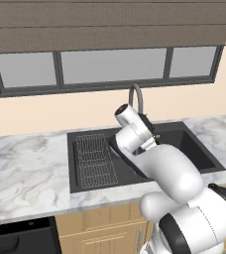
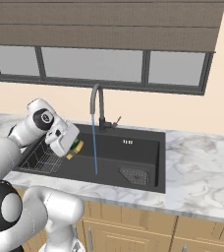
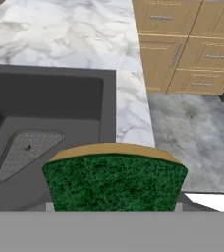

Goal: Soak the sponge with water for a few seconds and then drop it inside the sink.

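Gripper (image 2: 74,146) is clamped on the sponge (image 2: 76,146), held over the sink (image 2: 133,170) beside the wire rack (image 2: 40,160). Water (image 2: 94,147) falls from the faucet (image 2: 98,106), just beside the sponge, not touching.

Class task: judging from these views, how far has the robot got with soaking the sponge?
Done: the water runs from the faucet, and the pincer holds the sponge over the sink. In hand: bringing it towards the stream, not yet under it. Left: soaking, then dropping.
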Motion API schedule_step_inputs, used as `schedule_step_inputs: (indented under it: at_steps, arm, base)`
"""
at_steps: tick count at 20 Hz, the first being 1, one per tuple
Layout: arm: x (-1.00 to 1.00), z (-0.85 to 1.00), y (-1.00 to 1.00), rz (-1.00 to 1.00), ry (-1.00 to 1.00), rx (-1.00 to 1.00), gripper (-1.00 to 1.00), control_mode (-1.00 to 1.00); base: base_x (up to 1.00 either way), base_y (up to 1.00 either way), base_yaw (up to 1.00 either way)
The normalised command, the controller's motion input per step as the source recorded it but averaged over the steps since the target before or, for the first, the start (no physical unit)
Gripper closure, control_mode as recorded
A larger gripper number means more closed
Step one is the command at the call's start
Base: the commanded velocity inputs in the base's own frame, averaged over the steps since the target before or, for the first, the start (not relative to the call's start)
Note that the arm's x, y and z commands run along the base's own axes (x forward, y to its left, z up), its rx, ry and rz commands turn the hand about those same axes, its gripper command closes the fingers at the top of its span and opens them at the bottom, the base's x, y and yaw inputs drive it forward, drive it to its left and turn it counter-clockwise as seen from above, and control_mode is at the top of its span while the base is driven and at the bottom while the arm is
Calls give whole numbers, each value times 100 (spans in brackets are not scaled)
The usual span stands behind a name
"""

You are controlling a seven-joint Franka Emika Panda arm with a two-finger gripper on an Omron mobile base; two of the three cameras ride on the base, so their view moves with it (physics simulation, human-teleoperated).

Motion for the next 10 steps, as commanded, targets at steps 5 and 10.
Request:
schedule_step_inputs:
  at_steps: [5,10]
  arm:
    - [0,-1,0,0,11,0,100,-100]
    - [0,0,1,0,1,0,100,-100]
  base:
    - [0,0,0]
    - [0,0,0]
